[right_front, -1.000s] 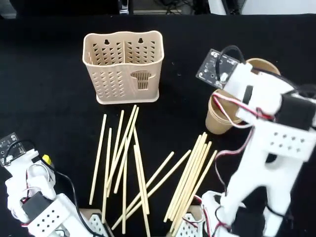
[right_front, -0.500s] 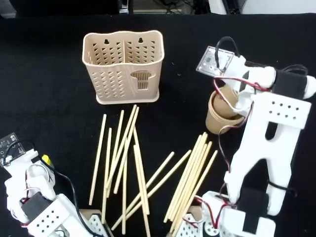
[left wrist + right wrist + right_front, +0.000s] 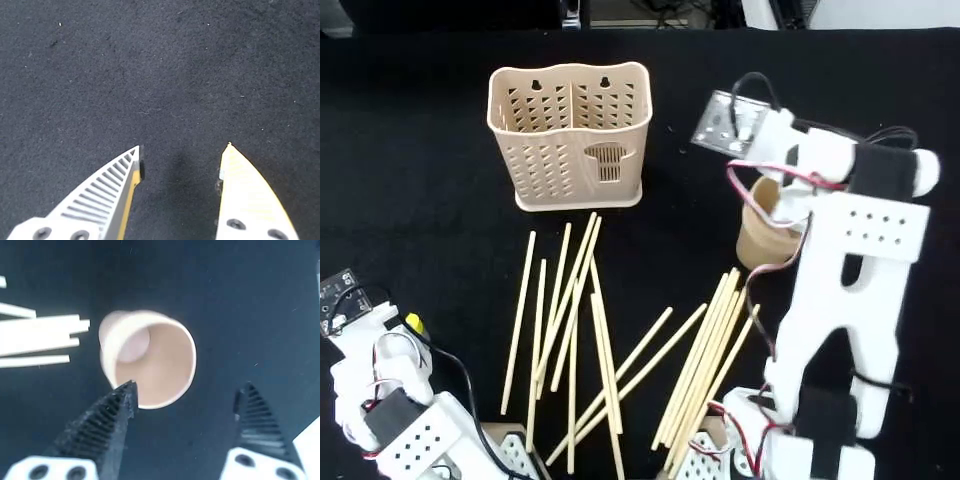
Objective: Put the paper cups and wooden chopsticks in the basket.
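Chopsticks (image 3: 705, 350) and paper cup (image 3: 765, 245) sit on the bench (image 3: 420, 150), nothing yet in the basket (image 3: 570, 135). Right gripper (image 3: 190, 384) hangs over that cup, fingers apart; left gripper (image 3: 184, 145) gapes likewise.

Robotics lab prob.: black-cloth table (image 3: 410, 200), white arm (image 3: 860, 260) w/ exposed wires (image 3: 782, 178).

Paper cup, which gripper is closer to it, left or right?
Right. The right gripper hangs open above the paper cup, at its rim; the left gripper is far off, over black cloth.
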`<state>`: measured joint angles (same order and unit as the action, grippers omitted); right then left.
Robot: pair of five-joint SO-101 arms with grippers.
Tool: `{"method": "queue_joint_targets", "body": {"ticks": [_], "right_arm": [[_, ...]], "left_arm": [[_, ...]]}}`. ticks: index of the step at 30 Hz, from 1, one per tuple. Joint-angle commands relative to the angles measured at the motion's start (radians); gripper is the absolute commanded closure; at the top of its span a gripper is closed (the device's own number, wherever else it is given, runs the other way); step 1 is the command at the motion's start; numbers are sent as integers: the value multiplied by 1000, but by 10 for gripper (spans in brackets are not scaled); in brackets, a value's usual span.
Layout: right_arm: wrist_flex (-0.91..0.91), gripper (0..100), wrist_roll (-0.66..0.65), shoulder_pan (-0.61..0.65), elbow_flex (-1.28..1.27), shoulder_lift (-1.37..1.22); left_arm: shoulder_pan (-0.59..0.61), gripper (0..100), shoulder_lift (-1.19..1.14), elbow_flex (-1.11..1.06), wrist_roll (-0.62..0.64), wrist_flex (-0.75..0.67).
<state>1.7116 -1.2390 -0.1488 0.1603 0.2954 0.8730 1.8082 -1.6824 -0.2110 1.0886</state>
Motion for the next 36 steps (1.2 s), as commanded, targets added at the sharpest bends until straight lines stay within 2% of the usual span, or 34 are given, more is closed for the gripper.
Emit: {"method": "queue_joint_targets", "body": {"ticks": [1,3,6,8,10,13,20,23,28,36], "right_arm": [[-2,674,158,68,93,105],[2,753,227,77,110,157],[17,995,287,72,104,216],[49,943,307,71,53,254],[54,986,313,68,-42,297],[20,988,308,69,-225,378],[-446,986,315,15,-710,472],[-582,986,315,14,-862,476],[-681,986,377,14,-905,470],[-664,986,384,14,-843,498]], "left_arm": [[7,733,2,-16,-2,3],[7,733,2,-16,-2,5],[7,733,2,-16,-2,5],[7,733,2,-16,-2,5],[7,733,2,-16,-2,5],[7,733,2,-16,-2,5],[7,733,2,-16,-6,20],[7,733,2,-16,-6,20],[7,733,2,-16,-6,20],[7,733,2,-16,-6,20]]}}
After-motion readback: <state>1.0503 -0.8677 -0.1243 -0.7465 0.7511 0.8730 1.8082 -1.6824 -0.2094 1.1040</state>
